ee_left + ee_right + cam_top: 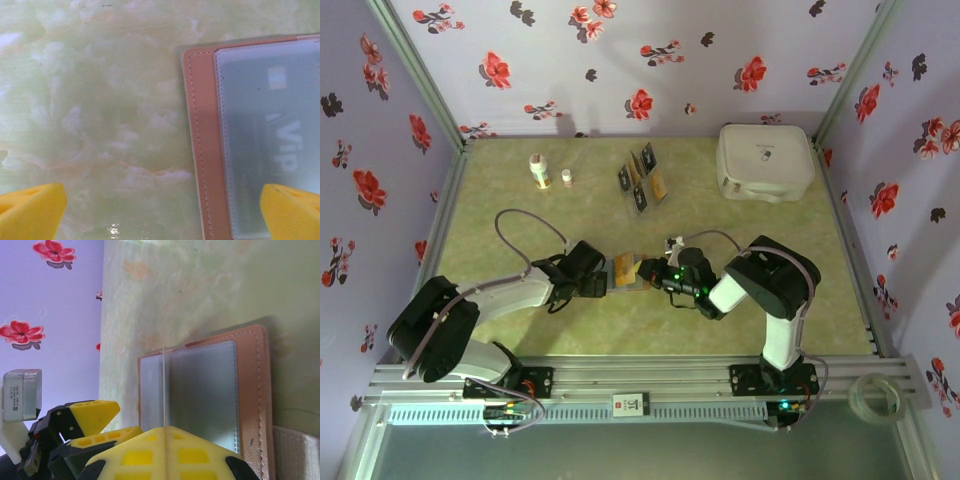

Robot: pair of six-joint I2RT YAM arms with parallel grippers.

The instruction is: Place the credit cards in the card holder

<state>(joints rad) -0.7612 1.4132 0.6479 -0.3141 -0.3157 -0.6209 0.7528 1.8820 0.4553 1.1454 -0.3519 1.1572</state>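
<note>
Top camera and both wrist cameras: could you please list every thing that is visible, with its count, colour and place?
table: one, pale green marbled, fenced by flowered purple walls
card holder: one, reddish-brown, lying open between the two grippers
pocketed card: one, greyish with white lettering, behind the holder's frosted pocket
held card: one, seen edge-on as a thin pale line, above the holder
card rack: one, back centre of the table
racked cards: several, dark with gold, standing in the rack
case: one, white, back right
bottles: two, small and white, back left
left gripper: yellow fingers, open, over the holder's left edge
right gripper: yellow fingers, shut on the held card
</note>
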